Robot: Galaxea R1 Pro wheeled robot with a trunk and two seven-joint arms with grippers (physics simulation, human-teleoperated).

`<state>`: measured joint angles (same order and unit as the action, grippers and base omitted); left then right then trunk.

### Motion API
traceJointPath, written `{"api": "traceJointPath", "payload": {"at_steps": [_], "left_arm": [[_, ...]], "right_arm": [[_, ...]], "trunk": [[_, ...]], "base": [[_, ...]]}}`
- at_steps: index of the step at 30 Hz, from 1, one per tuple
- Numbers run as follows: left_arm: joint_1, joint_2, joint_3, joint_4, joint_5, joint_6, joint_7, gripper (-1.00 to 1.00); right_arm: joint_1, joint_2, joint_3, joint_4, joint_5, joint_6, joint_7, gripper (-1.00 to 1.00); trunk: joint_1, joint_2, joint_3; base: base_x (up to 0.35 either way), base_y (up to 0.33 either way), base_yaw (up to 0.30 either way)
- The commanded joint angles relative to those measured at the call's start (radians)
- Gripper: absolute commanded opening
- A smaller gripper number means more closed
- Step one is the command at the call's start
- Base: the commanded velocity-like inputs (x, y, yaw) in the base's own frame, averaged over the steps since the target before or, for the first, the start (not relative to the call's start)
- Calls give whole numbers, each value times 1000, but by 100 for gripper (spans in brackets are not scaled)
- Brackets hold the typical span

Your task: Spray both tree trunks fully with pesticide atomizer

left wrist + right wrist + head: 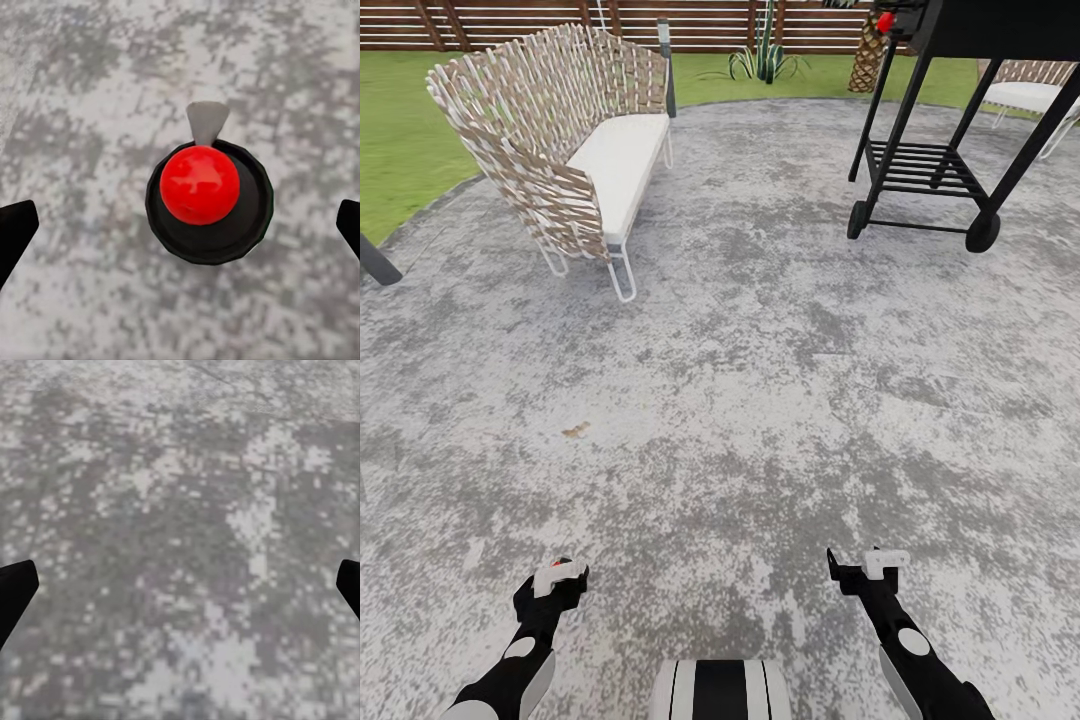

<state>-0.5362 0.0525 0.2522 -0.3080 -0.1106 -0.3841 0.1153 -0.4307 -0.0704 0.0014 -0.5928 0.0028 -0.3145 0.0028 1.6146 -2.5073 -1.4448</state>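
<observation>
Grey paving (760, 400) fills the frame; lawn (400, 130) and fence (560, 20) upper left. The left gripper (180, 225) is open above the atomizer (206, 199); the right gripper (180, 585) is open, empty.

atomizer (208, 199) stood upright on grey paving (90, 90), seen from above: dark round body, red cap, grey nozzle.

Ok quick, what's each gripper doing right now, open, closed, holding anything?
Left gripper: fingers open, directly over the pesticide atomizer, not gripping it.
Right gripper: fingers open, empty.
</observation>
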Motion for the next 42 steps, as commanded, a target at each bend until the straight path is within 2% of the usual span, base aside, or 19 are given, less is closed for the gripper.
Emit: {"api": "traceJointPath", "payload": {"at_steps": [1, 6, 42], "left_arm": [[-1, 0, 4, 1, -11, -3, 4, 100], [-1, 0, 4, 1, -11, -3, 4, 100], [-1, 0, 4, 4, -11, -4, 5, 100]], "right_arm": [[0, 0, 0, 1, 0, -3, 0, 100], [0, 0, 1, 1, 0, -3, 0, 100], [0, 0, 0, 1, 0, -3, 0, 100]], "trunk": [[0, 0, -1], [2, -1, -20], [2, -1, -20]], "base": [[0, 0, 0], [0, 0, 0], [13, 0, 0]]}}
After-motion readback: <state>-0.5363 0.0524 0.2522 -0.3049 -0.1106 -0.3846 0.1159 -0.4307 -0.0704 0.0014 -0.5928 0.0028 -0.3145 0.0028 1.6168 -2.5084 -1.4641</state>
